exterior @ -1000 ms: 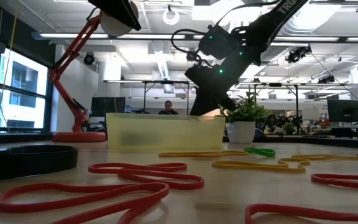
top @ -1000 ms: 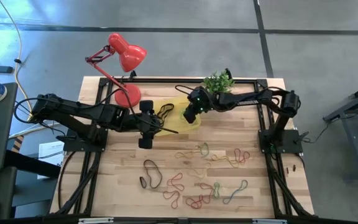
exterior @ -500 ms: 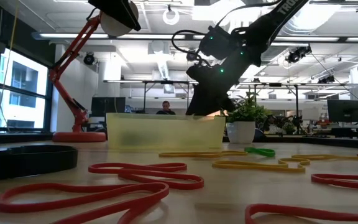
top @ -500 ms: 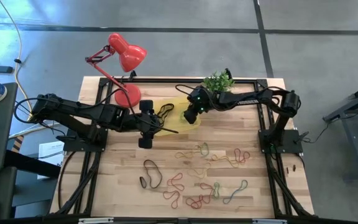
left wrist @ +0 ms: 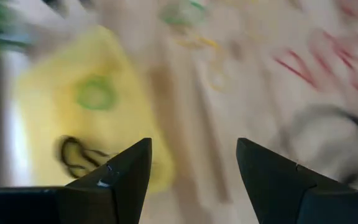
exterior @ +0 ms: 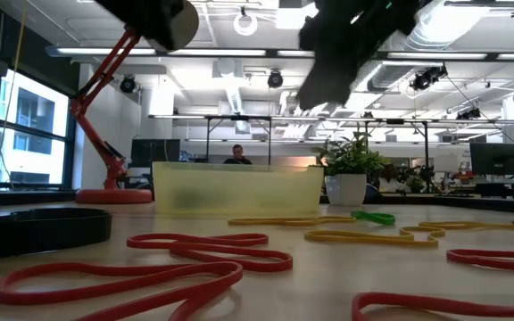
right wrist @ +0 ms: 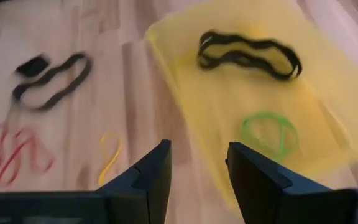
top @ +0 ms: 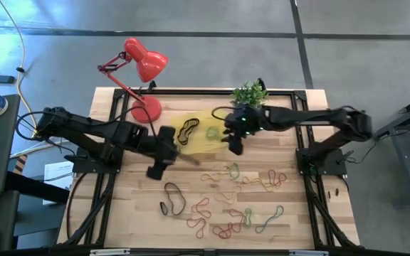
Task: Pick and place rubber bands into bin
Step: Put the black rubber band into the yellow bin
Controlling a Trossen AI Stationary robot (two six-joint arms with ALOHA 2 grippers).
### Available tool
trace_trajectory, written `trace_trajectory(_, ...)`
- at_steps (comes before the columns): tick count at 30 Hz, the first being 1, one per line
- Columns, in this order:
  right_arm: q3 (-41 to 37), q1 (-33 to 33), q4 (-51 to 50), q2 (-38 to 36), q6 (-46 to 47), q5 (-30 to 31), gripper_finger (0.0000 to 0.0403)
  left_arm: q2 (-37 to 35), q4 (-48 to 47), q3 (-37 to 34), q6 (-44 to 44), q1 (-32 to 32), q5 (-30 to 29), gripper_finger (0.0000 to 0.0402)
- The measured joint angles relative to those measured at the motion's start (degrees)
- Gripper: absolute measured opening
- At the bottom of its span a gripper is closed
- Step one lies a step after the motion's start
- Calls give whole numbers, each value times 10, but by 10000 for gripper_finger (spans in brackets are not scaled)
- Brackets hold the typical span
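Note:
The yellow bin (top: 199, 121) stands at the table's far middle. A black rubber band (top: 188, 130) and a green one (top: 212, 131) lie on its floor, also seen in the right wrist view as the black band (right wrist: 247, 53) and the green band (right wrist: 269, 134). My right gripper (top: 233, 146) hangs open and empty above the bin's near right corner (right wrist: 197, 146). My left gripper (top: 154, 169) is open and empty above bare wood left of the bin (left wrist: 193, 143). Several red, orange, green and black rubber bands (top: 226, 203) lie flat on the table's near half.
A red desk lamp (top: 144, 60) stands at the far left, its base (top: 146, 110) beside the bin. A small potted plant (top: 250, 92) sits at the far edge behind my right arm. A large black band (top: 174, 199) lies near my left gripper.
My right gripper has risen out of the bin and drawn back toward the table's right and near edge. A green band now shows on the bin's floor where it had been. My left gripper has swung a little toward the table's left and near edge.

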Motion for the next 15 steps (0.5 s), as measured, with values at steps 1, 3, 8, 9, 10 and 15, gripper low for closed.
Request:
trace_trajectory(1,0,7,-23,-18,2,9,146,0,-14,0,3,-11,7,225)
trace_trajectory(3,0,23,-58,-56,12,35,145,0,-34,0,5,-34,9,225)
trace_trajectory(8,0,71,-96,-134,37,89,145,1,-22,0,7,-77,-7,225)
trace_trajectory(9,0,81,-99,-146,44,97,145,5,-16,0,11,-83,-10,225)
trace_trajectory(10,0,91,-102,-157,50,103,145,10,-8,0,18,-88,-10,225)
trace_trajectory(15,0,138,-126,-194,75,162,145,48,3,0,56,-108,-9,225)
